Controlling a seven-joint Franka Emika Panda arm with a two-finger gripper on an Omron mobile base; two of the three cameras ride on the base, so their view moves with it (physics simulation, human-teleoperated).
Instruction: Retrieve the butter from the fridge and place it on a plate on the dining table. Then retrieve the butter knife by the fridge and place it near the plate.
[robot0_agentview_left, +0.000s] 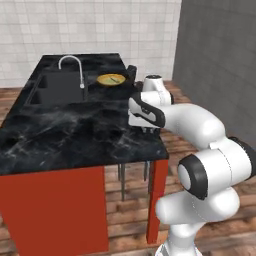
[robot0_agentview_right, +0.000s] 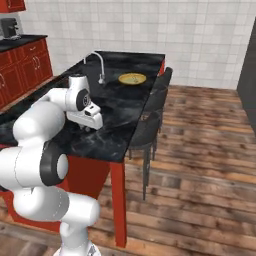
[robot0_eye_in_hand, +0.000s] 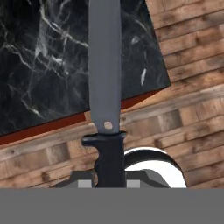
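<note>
1. The knife (robot0_eye_in_hand: 105, 87) is clamped by its black handle in the gripper (robot0_eye_in_hand: 109, 181), grey blade pointing straight ahead over the table (robot0_eye_in_hand: 52, 65). My guess is this hold keeps the blade flat for laying down.
2. The plate (robot0_agentview_left: 111, 79) sits well ahead of the gripper, beside the sink (robot0_agentview_left: 57, 89). A pale strip on it may be the butter; too small to tell.
3. The gripper hangs at the table's near corner, wooden floor (robot0_eye_in_hand: 188, 113) beyond the edge. Bare marble lies between it and the plate; stools (robot0_agentview_right: 150, 125) flank that side.
</note>
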